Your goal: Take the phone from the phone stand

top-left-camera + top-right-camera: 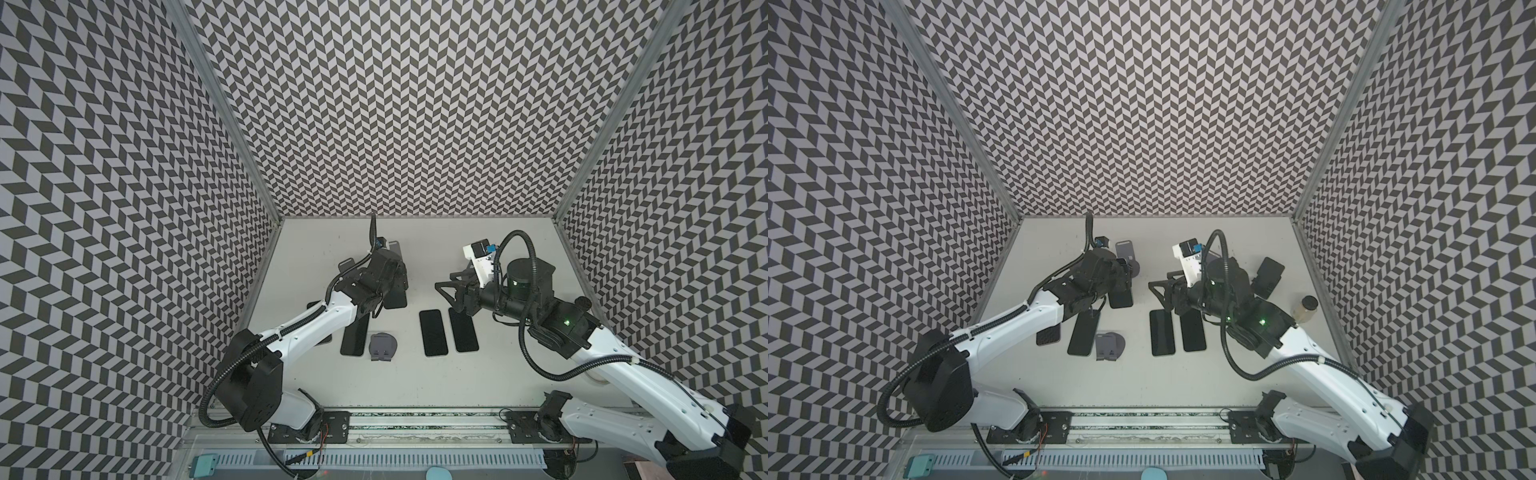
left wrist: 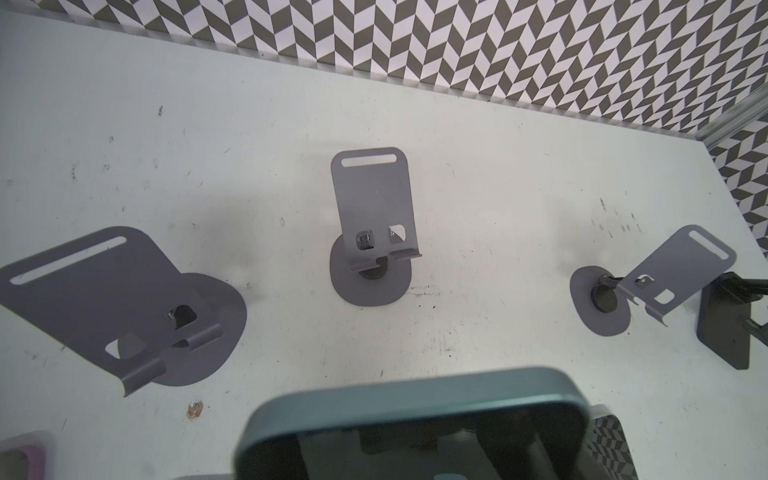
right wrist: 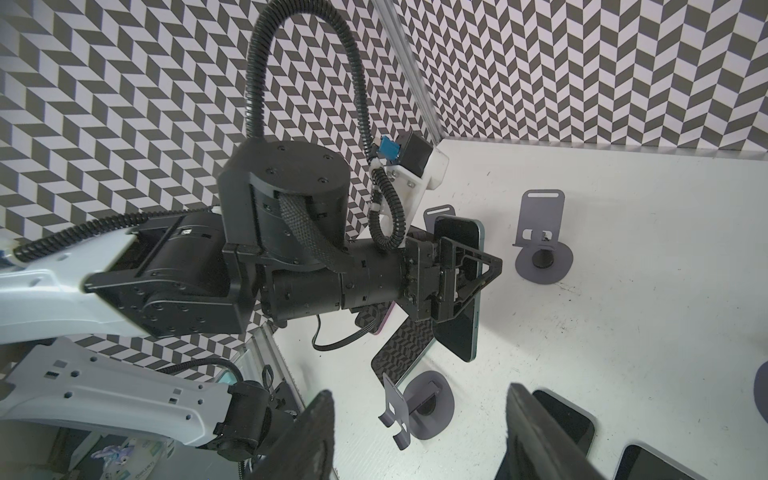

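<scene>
Gripping the teal-edged phone (image 3: 459, 336) by its long sides in the clamped left gripper (image 3: 478, 276), risking a slip on smooth edges onto the table (image 3: 623, 291); right gripper (image 1: 446, 286) parted, empty.

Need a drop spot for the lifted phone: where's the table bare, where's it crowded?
Bare: front strip between flat phones and base rail; back centre between one empty stand and the next. Crowded: middle row, flat phones beside grey stand.
</scene>
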